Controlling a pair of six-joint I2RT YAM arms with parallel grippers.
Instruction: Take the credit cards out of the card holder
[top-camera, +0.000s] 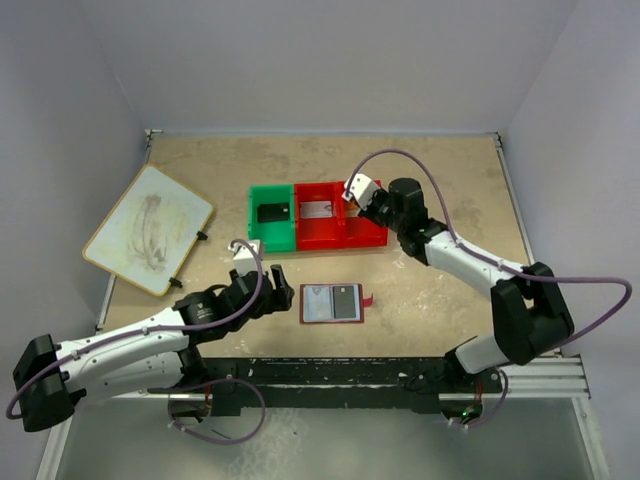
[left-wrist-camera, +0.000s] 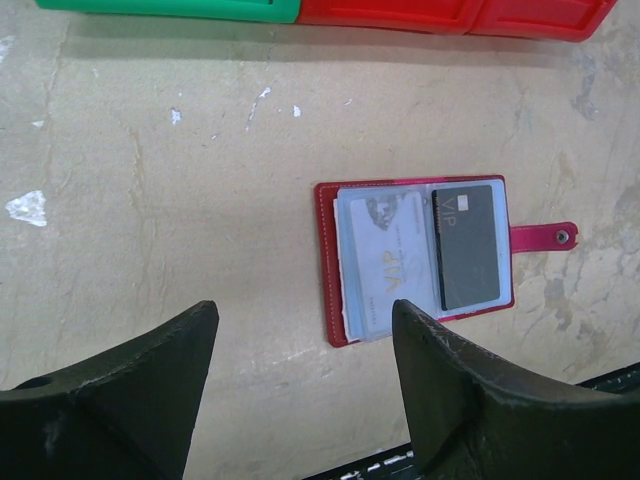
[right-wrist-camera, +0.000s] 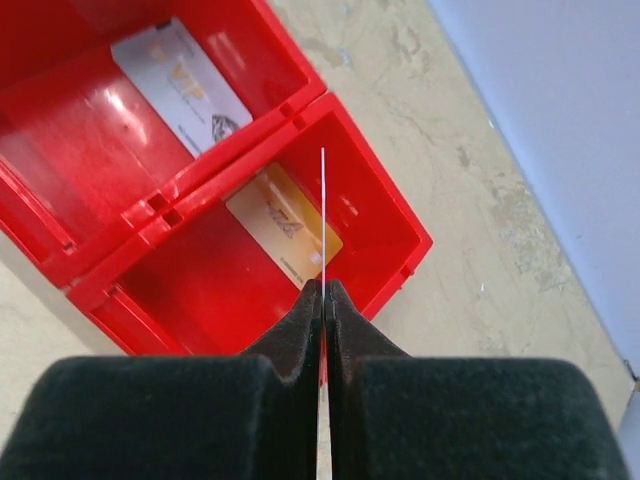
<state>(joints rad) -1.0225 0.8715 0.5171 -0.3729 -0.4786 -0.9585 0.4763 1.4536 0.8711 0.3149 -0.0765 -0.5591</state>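
Dark-red card holder (top-camera: 332, 302) lies open and flat on the beige table (top-camera: 420, 300), low in the centre of the top view, with its small red tab (top-camera: 367, 299) pointing right. Its clear sleeves show a dark card (left-wrist-camera: 466, 245) on the right page and a pale card (left-wrist-camera: 385, 262) on the left page.

The left gripper (left-wrist-camera: 300, 312) sits just left of the holder in the top view, not touching it, jaws spread wide and holding nothing. In its wrist view the holder lies above and to the right of the two dark fingers (left-wrist-camera: 150, 390).

The right gripper (right-wrist-camera: 323, 292) hovers over the right-hand red compartment of the green-and-red bin tray (top-camera: 340, 243), upper centre of the top view, well apart from the holder. Its jaws are pressed together on a thin card (right-wrist-camera: 323, 200) seen edge-on, colour unclear. Beneath it a gold card (right-wrist-camera: 283, 232) lies in that compartment. A silver-grey card (right-wrist-camera: 185, 85) lies in the neighbouring red compartment, and a black card (top-camera: 272, 212) in the green one.
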